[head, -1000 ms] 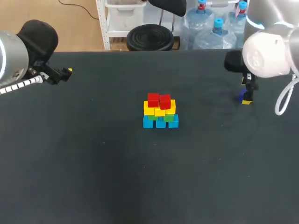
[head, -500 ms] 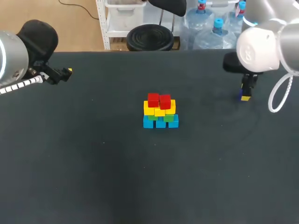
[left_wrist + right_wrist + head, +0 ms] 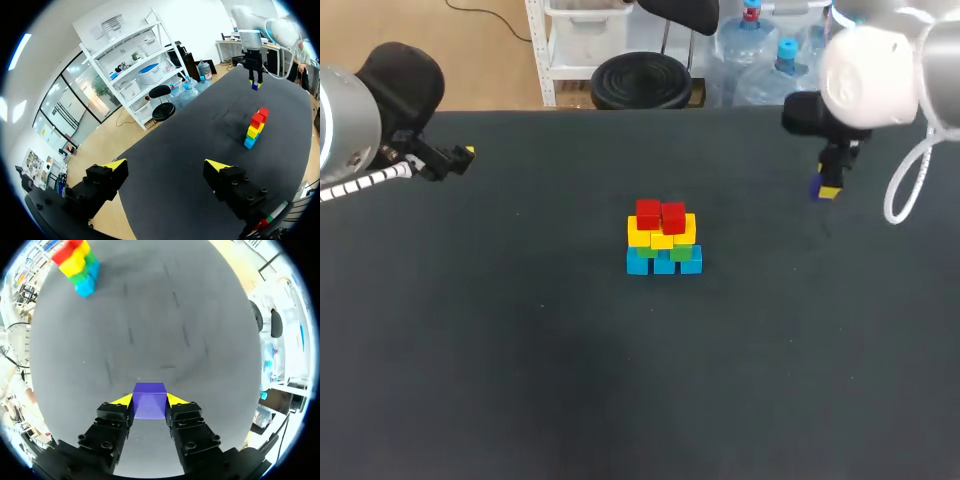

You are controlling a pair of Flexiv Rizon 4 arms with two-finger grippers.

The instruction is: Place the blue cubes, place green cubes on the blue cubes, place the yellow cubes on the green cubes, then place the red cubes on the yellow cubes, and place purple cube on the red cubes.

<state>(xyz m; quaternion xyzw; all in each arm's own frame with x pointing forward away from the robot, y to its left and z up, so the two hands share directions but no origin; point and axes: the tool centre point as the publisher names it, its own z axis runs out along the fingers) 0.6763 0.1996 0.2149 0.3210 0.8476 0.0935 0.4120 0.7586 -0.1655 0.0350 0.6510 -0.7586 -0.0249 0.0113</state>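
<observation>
The counter (image 3: 520, 380) is a broad, dark, matte surface, close to black; its far edge runs straight across the head view; soft, even light lies over it, picking out faint paler scuffs and specks.

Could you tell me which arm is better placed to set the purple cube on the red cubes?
The right: the right gripper is shut on the small purple cube, while the left gripper sits open and empty, far from the two red cubes.
</observation>
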